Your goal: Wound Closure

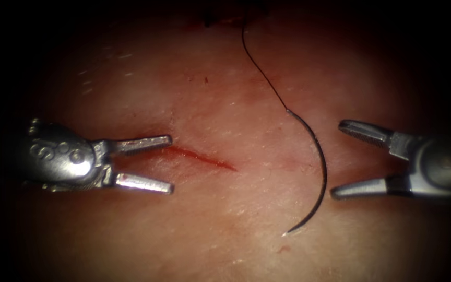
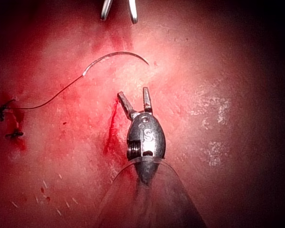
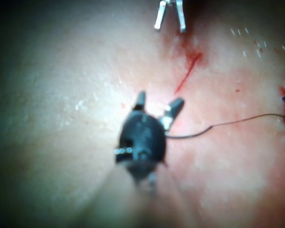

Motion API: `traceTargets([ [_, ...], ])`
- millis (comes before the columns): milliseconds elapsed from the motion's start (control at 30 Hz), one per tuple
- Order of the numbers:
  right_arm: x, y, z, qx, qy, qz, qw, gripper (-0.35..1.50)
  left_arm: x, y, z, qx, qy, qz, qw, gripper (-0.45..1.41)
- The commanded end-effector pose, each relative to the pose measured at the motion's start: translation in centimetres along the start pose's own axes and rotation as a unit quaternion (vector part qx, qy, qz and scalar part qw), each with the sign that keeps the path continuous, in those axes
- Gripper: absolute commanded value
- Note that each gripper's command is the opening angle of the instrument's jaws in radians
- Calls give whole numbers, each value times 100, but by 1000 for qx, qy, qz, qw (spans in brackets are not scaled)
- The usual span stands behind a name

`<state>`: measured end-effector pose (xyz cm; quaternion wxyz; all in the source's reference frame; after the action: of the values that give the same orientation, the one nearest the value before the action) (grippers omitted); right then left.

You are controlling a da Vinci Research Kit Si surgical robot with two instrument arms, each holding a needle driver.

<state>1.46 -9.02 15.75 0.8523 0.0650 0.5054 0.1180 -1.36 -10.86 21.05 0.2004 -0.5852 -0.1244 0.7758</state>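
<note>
The cut (image 1: 204, 159) is a short red line in the tissue (image 1: 225, 94). The curved needle (image 1: 317, 162) lies free on the tissue right of the cut, its tip (image 1: 285, 233) toward the front. Dark thread (image 1: 259, 68) runs from its upper end back to the far edge. My left tool (image 1: 170, 163) stands open at the cut's left end, holding nothing. My right tool (image 1: 337, 159) is open just right of the needle, also holding nothing. In the left wrist view the needle (image 2: 116, 58) lies beyond my open left tool (image 2: 133, 94). The right wrist view shows my right tool (image 3: 159, 102) open, thread (image 3: 228, 124) beside it.
Dark stitch knots (image 2: 7, 111) with red fluid sit at the far edge of the tissue, where the thread leads. Red fluid stains the tissue around the cut (image 2: 111, 128).
</note>
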Motion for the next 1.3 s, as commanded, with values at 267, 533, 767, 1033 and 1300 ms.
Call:
traceTargets([
  [267,2,-13,6,-2,-1,0,1000,88,1,18,9,0,1,-5,1000,71],
  [533,3,-12,4,-12,-6,2,1000,91,4,25,21,13,0,-7,1000,67],
  [767,7,-10,1,-29,-12,6,999,91,13,40,41,31,-44,-7,999,54],
  [1033,5,-6,-14,-54,-36,18,998,88,15,66,93,68,-103,-64,990,51],
  [1300,0,-3,-18,-61,-49,20,997,88,10,78,131,95,-146,-112,978,74],
])
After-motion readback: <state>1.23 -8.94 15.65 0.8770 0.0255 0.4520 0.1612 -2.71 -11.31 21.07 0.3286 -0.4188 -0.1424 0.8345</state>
